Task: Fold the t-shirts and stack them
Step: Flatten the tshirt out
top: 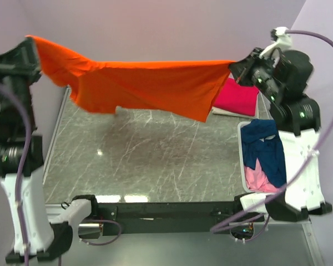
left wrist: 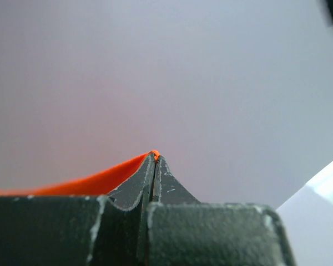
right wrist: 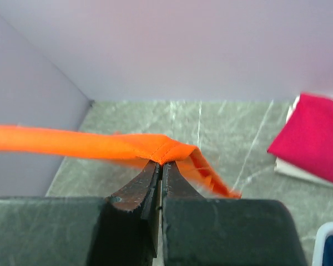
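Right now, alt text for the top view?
Left gripper and right gripper stretch an orange tee in midair over the table. A folded magenta tee lies far right; navy tee and pink tee sit in the basket.

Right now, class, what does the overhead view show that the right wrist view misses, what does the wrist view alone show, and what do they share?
Only overhead: the left gripper pinching the far end of the orange t-shirt, and a pale pink t-shirt in the basket. Only the wrist: the stitched hem clamped in the closed right gripper. Both: the orange t-shirt stretched in the air, the magenta t-shirt, the table.
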